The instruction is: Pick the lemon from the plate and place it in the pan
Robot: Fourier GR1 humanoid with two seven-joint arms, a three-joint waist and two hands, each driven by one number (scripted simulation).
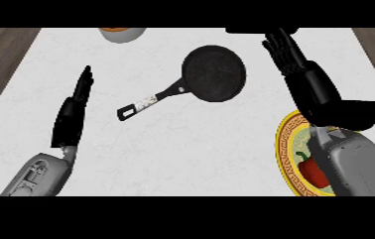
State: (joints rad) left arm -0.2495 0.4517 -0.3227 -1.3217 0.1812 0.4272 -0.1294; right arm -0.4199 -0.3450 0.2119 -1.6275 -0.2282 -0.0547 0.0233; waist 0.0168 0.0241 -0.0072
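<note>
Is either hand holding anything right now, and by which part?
Left hand: nothing, fingers straight. Right hand, beside the pan: no object shows, but whether it hides one cannot be told.

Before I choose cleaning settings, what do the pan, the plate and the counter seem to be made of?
Pan: dark matte metal by the look, mottled grey inside; its handle black with a pale speckled band. Plate: probably glazed ceramic, yellow rim with a red patterned border. Counter: white stone-like, faintly veined, possibly marble.

White marbled counter (183, 149) with a black pan (214, 74), a yellow-rimmed plate (282, 144), a pale bowl (121, 34)
</note>
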